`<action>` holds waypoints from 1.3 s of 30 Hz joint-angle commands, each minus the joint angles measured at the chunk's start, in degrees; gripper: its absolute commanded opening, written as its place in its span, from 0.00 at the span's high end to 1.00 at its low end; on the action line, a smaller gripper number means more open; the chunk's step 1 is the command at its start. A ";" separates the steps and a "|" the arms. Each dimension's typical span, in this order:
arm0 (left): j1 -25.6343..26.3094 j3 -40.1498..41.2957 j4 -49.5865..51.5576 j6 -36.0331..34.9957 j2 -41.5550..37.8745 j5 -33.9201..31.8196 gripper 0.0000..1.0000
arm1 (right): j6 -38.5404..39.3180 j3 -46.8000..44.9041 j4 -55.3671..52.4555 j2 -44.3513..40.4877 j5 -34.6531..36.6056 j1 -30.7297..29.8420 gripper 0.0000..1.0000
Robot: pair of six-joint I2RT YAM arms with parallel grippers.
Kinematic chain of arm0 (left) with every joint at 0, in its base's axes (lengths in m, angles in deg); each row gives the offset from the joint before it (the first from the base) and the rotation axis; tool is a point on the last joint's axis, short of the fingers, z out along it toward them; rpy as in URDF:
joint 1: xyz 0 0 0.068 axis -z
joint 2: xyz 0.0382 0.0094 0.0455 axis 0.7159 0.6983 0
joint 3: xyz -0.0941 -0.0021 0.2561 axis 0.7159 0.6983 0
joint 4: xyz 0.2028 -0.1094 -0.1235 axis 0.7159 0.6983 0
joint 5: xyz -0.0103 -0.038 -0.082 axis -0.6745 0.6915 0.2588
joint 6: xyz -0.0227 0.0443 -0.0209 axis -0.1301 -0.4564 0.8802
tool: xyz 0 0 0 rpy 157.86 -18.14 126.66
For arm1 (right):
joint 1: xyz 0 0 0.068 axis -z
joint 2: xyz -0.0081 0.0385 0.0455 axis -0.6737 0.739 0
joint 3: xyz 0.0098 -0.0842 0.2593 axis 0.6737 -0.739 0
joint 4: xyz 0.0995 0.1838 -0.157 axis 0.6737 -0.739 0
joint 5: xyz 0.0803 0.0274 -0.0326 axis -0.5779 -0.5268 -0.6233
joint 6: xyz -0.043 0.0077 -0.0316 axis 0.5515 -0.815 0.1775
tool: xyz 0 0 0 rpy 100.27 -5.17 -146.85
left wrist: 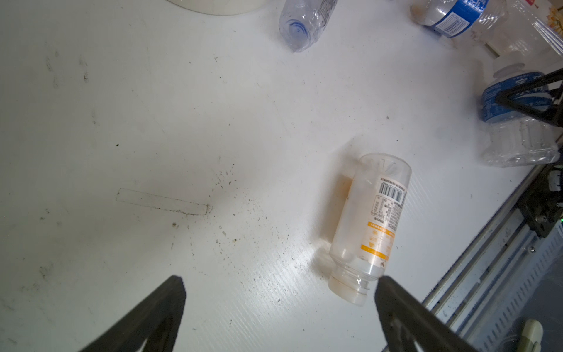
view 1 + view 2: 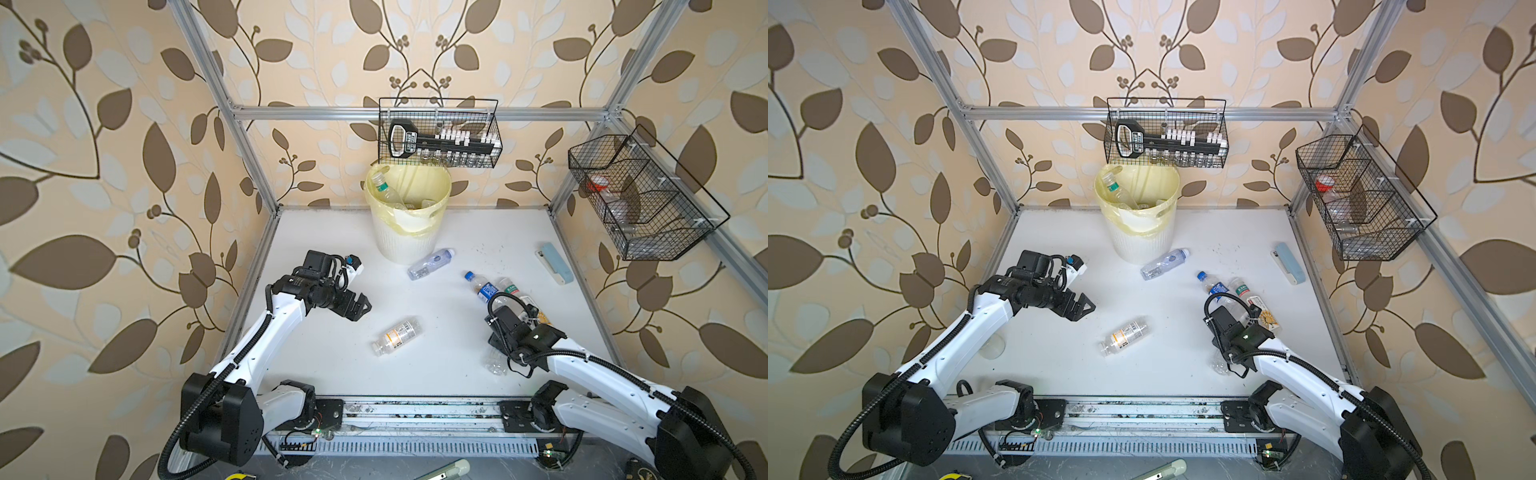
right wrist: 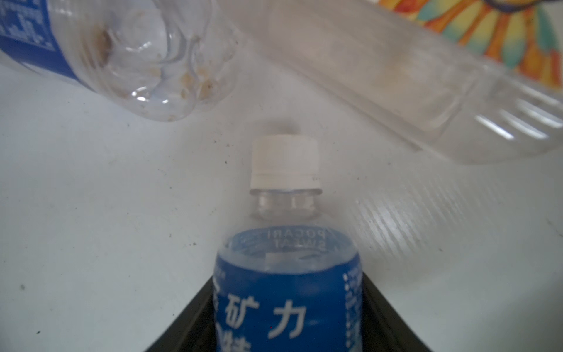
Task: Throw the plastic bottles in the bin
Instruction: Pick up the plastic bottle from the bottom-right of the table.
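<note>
The cream ribbed bin with a yellow liner stands at the back of the table, with bottles inside it. My right gripper is closing on a blue-labelled, white-capped bottle lying on the table; its clear base sticks out under the wrist. Just beyond lie a blue-capped bottle and one with a green, flowered label. My left gripper hangs open over the table. An orange-labelled bottle lies beside one of its fingertips. Another clear bottle lies by the bin.
A pale blue block lies at the table's far right. A black wire basket with vials hangs above the bin, and another basket hangs on the right frame. A metal rail runs along the front edge.
</note>
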 commanded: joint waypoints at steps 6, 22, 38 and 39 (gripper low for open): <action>-2.31 -0.06 1.39 -1.42 -1.06 2.99 0.01 | -0.40 -0.17 2.16 0.55 -0.74 -3.06 0.51; -4.41 -0.46 1.13 -0.98 1.47 1.77 0.01 | 9.66 1.55 8.06 -2.47 -3.48 -4.61 0.52; -8.01 -0.07 -1.18 -0.64 4.57 -6.09 0.01 | 29.64 4.78 13.76 -4.22 -12.24 -0.69 0.52; -8.10 0.02 -1.61 -0.50 4.77 -7.25 0.01 | 31.14 5.18 14.03 -4.11 -13.49 0.30 0.52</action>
